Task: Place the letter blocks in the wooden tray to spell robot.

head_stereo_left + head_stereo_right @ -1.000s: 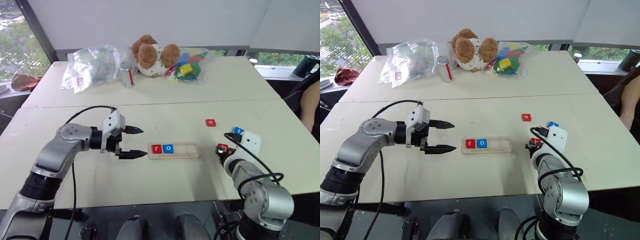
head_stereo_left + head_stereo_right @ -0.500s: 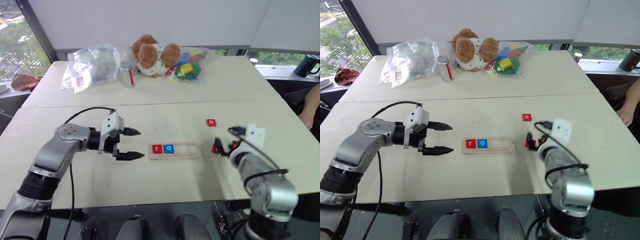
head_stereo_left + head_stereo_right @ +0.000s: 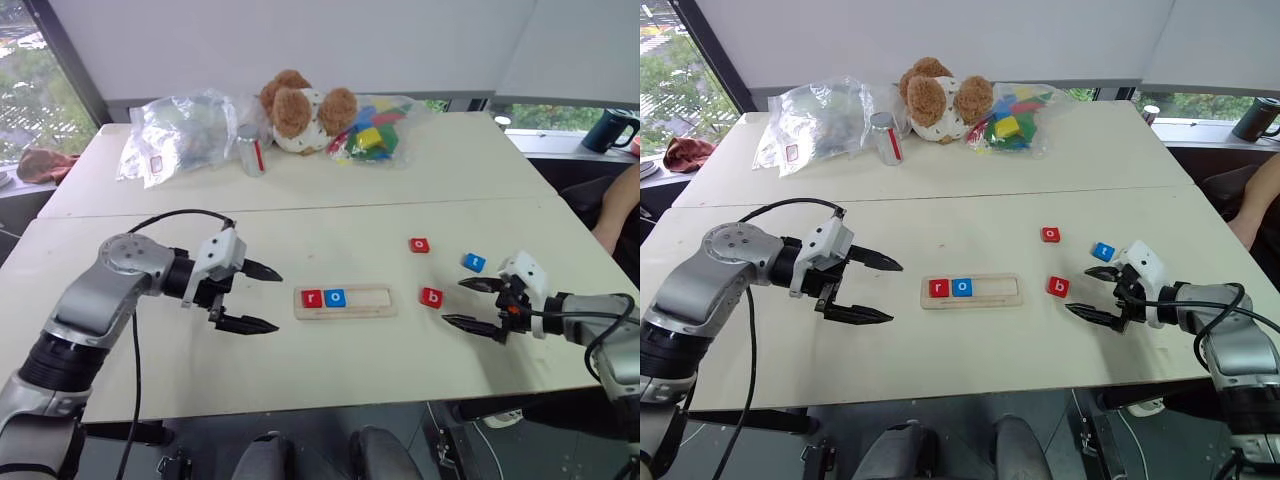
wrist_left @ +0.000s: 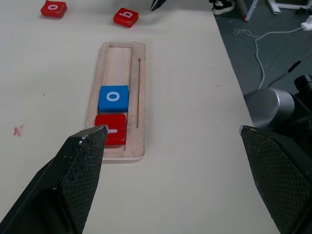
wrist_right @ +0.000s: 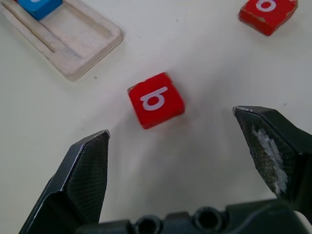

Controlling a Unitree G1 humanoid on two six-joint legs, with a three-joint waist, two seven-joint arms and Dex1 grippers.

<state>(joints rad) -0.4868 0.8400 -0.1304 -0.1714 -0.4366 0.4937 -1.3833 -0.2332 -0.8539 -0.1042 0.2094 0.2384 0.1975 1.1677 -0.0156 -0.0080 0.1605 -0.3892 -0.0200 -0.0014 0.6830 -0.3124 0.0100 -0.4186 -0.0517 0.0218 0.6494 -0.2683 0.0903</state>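
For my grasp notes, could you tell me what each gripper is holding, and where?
Nothing: left gripper and right gripper are open; the red b block lies free.

Head cams sit up high, looking forward and down over the whole table (image 3: 330,215), and both cover the same spread with a slight sideways offset. Left wrist cam hangs low and close, facing right along the wooden tray (image 4: 121,97) toward the red b block (image 4: 126,17). Right wrist cam is super close to that b, facing left, catching the tray's right end, so they overlap there.
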